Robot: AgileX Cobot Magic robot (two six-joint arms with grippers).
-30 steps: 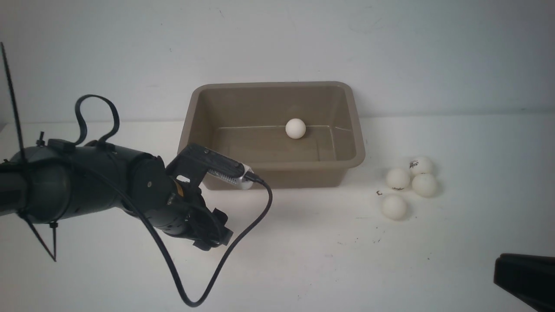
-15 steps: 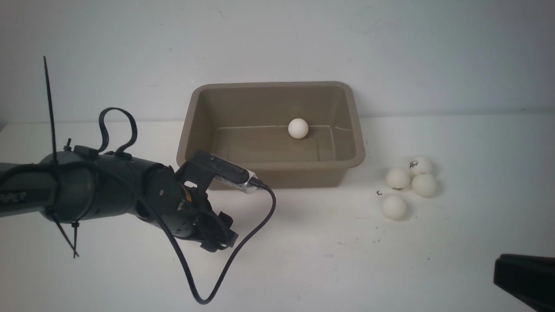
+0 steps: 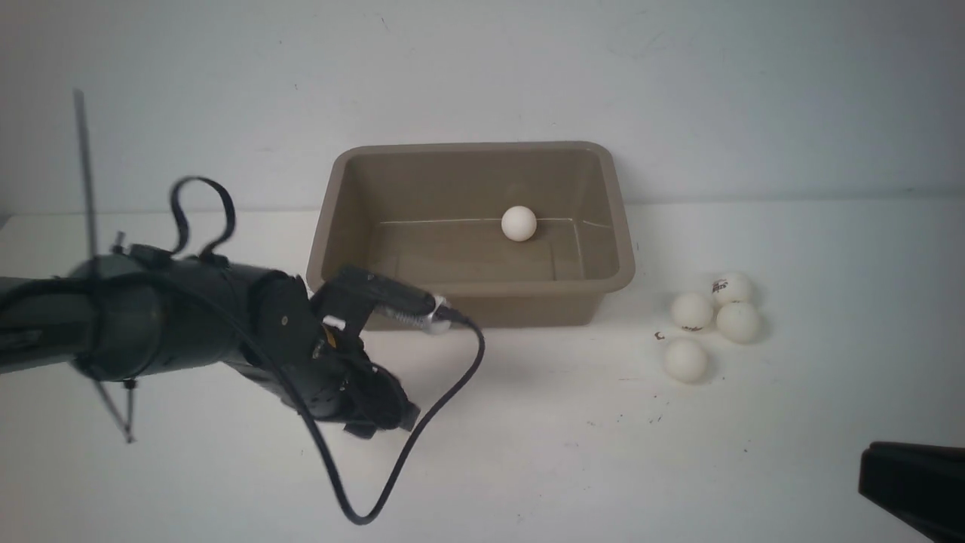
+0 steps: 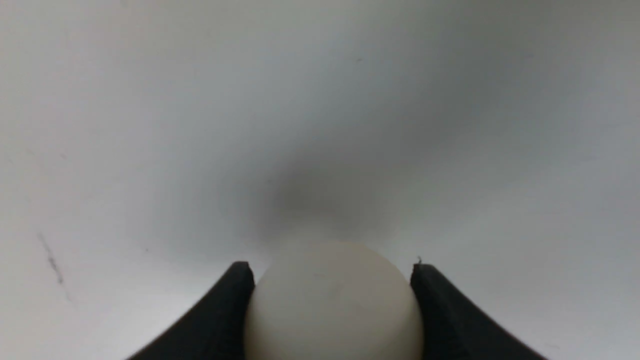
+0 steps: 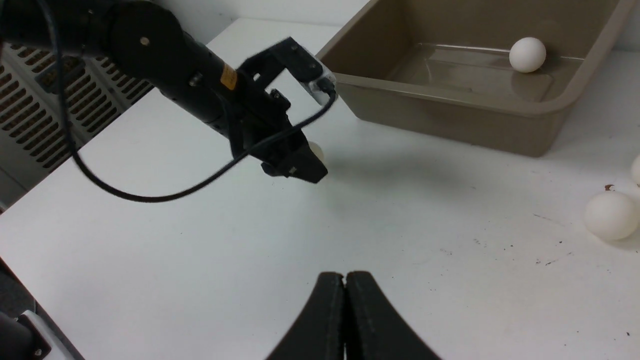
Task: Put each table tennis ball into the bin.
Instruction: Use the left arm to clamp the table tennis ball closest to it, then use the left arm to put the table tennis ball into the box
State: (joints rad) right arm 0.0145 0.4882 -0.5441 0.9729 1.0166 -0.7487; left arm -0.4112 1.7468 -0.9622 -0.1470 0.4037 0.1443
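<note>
My left wrist view shows the left fingers [image 4: 220, 320] pinching a ball [image 4: 332, 300], hidden from the front. Right fingers [image 5: 325, 310] touch, empty.

We found the bin [image 3: 471, 148] on the table [image 3: 603, 452], towards the back and near the middle, just before the wall [image 3: 678, 90]. Inside it a lone ball [image 3: 519, 224] lay on the floor by the far wall, right of centre. To the bin's right, near its front corner, four balls [image 3: 692, 311] lay on the table, three bunched together and one just before them. Left of and before the bin, the left gripper [image 3: 381, 413] reached over the table. A sixth ball [image 4: 332, 305] sat between its fingers, touching both. The right gripper [image 5: 345, 275] hung at the table's near right, well apart from the four.
</note>
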